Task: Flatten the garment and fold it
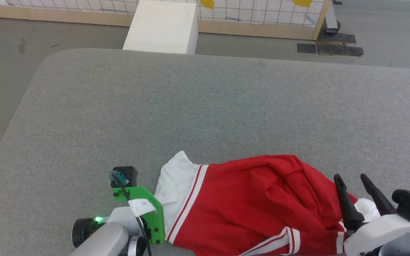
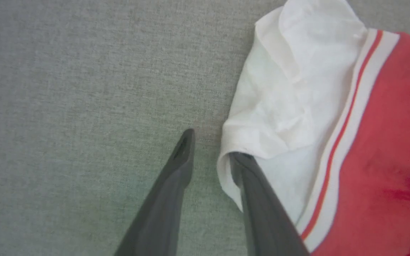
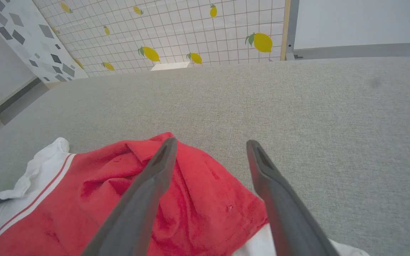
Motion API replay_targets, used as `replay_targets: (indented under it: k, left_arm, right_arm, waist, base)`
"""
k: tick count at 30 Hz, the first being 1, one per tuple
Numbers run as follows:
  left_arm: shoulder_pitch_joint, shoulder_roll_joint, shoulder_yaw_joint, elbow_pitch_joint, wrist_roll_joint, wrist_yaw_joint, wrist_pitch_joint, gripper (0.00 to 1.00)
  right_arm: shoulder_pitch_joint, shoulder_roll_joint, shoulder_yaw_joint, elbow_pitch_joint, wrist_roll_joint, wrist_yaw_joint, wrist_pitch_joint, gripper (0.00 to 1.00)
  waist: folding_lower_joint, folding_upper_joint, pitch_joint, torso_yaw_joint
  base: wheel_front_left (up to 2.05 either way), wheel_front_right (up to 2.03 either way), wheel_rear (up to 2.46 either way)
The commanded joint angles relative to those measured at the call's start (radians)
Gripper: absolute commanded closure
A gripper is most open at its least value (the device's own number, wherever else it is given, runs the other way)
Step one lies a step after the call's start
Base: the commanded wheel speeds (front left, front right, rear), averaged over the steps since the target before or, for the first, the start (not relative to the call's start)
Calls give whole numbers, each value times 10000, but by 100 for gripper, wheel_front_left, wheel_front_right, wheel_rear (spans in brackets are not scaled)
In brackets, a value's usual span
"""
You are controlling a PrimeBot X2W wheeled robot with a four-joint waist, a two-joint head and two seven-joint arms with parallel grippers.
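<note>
Presently the garment (image 1: 255,202) lies bunched in a long heap at the near edge of the grey padded table (image 1: 190,106), neither flat nor folded. Flattening is judged to be the step in hand.

Left gripper (image 2: 212,145): jaws partly parted, holding nothing. One finger sits under the hem of the white sleeve (image 2: 297,89), which drapes over its tip. The other finger rests over bare table just beside that hem. The sleeve forms the garment's left end, so the cloth lies between and beyond the fingers on the inner side only.

Right gripper (image 3: 210,145): jaws wide apart, empty, hovering above the creased red body at the garment's right end. A second patch of white cloth (image 1: 367,208) shows just beneath its wrist. Whether the fingers touch the cloth cannot be told.

Recommendations, as judgement:
- The left gripper should push deeper so that the hem sits well between both fingers before closing. A bite on the edge alone is likely to slip.
- The right gripper should drop to a firm edge at its own end, not the loose red folds.
- Both should then draw apart evenly and low, carrying the cloth toward the table's middle.
</note>
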Motion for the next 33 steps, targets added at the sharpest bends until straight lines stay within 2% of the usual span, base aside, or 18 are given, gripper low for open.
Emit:
replay_targets:
  k: [1, 3, 6, 12, 16, 22, 27, 33]
  left_arm:
    - [150, 73, 39, 42, -103, 64, -22, 0]
    - [206, 99, 53, 70, -108, 96, -57, 0]
    - [130, 146, 293, -87, 67, 188, -689, 0]
    - [-238, 359, 514, -493, 778, 95, -2096, 0]
    - [-489, 536, 402, -828, 1347, -227, -2999, 0]
    - [-687, 814, -18, -1334, 2327, -883, -4537, 0]
    - [-580, 873, -267, -1475, 2850, -990, -5427, 0]
    - [-556, 603, -447, -1450, 2932, -991, -5674, 0]
  right_arm:
    - [142, -2, 16, 6, 62, -11, 22, 0]
    - [161, 10, 16, 63, 77, -11, 44, 0]
    - [222, 52, -4, 230, 119, -11, 117, 0]
    - [201, 87, 19, 198, 194, -11, 293, 0]
    - [146, -126, 177, 56, 284, -11, 716, 0]
    - [-276, -976, 676, -124, 414, -11, 1974, 0]
    - [-1087, -2249, 1482, 7, 538, -11, 3926, 0]
    - [-2276, -3351, 2406, 672, 878, -11, 5951, 0]
  waist:
    - [0, 0, -78, -22]
    - [0, 0, -174, -34]
    - [0, 0, -511, -1]
    - [0, 0, -782, 167]
    - [0, 0, -724, 362]
    - [0, 0, -481, 564]
    - [0, 0, -134, 773]
    - [0, 0, 376, 1139]
  base:
    - [0, 0, 0]
    - [0, 0, 0]
    - [0, 0, 0]
    - [0, 0, 0]
    - [0, 0, 0]
    - [0, 0, 0]
    - [0, 0, 0]
    - [0, 0, 0]
